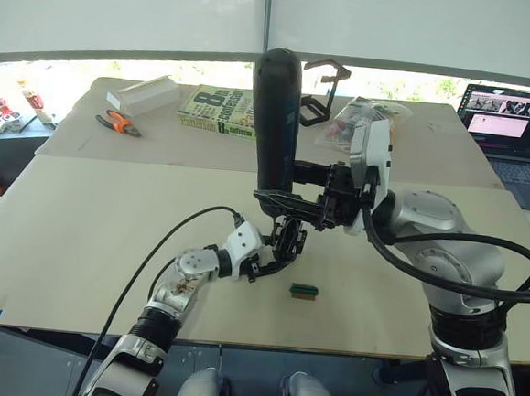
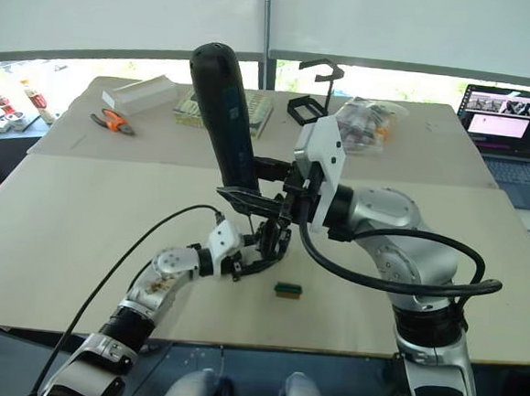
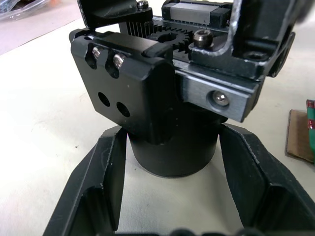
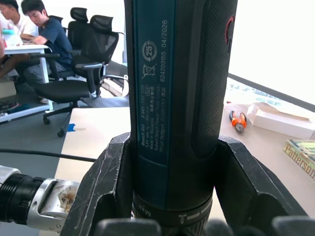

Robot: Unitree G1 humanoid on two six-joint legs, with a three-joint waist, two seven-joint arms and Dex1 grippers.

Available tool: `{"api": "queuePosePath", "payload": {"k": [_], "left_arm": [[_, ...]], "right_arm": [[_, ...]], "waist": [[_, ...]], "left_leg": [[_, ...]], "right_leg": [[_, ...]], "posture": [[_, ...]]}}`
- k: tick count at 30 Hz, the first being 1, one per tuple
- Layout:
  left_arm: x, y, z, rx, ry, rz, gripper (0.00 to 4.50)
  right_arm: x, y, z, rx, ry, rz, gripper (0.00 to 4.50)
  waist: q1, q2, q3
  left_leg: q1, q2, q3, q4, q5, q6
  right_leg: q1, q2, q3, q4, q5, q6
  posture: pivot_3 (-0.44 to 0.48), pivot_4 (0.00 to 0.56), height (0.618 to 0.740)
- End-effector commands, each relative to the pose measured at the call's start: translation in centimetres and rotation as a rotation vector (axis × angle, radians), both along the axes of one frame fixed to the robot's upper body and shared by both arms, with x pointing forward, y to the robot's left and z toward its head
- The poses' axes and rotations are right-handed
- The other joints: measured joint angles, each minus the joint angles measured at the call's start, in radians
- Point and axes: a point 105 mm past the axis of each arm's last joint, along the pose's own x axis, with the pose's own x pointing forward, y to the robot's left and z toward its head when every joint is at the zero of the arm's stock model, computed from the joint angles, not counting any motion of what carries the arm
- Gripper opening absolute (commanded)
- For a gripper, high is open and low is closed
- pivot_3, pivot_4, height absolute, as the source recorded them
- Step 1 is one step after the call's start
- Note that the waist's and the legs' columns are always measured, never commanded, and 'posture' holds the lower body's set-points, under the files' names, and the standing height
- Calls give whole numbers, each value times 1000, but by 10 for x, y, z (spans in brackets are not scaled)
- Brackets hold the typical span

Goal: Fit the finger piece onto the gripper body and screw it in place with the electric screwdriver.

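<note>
— Where's the gripper body (image 3: 162, 113) right now?

— Sitting on the table (image 1: 106, 231) near the front edge, about mid-width. The left gripper (image 1: 274, 254) has its two black fingers either side of the round base, clamped on it; from the wrist view I see them touching on both sides, so I'd call it a firm hold.

— And the electric screwdriver (image 1: 277, 116)?

— Upright in the right gripper (image 1: 292, 205), fingers squeezed around the lower barrel. Its long axis runs close to vertical, tilted slightly, butt end up, bit end pointing down at the body directly below.

— So the driver is already lined up?

— Roughly, I'd judge. The bit itself is hidden behind the fingers, so I can't tell whether it meets a screw head. The move looks like a straight descent.

— The finger piece?

— I can't pick it out for certain. There's a small green-and-brown block (image 1: 303, 292) just right of the body.
</note>
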Motion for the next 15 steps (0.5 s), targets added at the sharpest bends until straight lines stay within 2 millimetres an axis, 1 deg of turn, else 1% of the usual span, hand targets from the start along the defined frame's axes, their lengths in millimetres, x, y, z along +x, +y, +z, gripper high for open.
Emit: {"api": "queuePosePath", "payload": {"k": [1, 9, 15], "left_arm": [[1, -2, 11, -15, -38, -9, 2303], [1, 1, 10, -6, -39, -4, 2303], [-1, 0, 10, -5, -41, -14, 2303]], "right_arm": [[-5, -2, 15, 41, -76, 7, 1923], [-2, -5, 16, 63, -52, -10, 1923], [-3, -5, 16, 46, -72, -4, 1923]], "waist": [[-1, 0, 0], [-1, 0, 0], [-1, 0, 0]], "left_leg": [[0, 0, 0, 0, 0, 0], [0, 0, 0, 0, 0, 0], [0, 0, 0, 0, 0, 0]], "right_leg": [[0, 0, 0, 0, 0, 0], [0, 0, 0, 0, 0, 0], [0, 0, 0, 1, 0, 0]], "posture": [[0, 150, 740], [0, 150, 740], [0, 150, 740]]}}
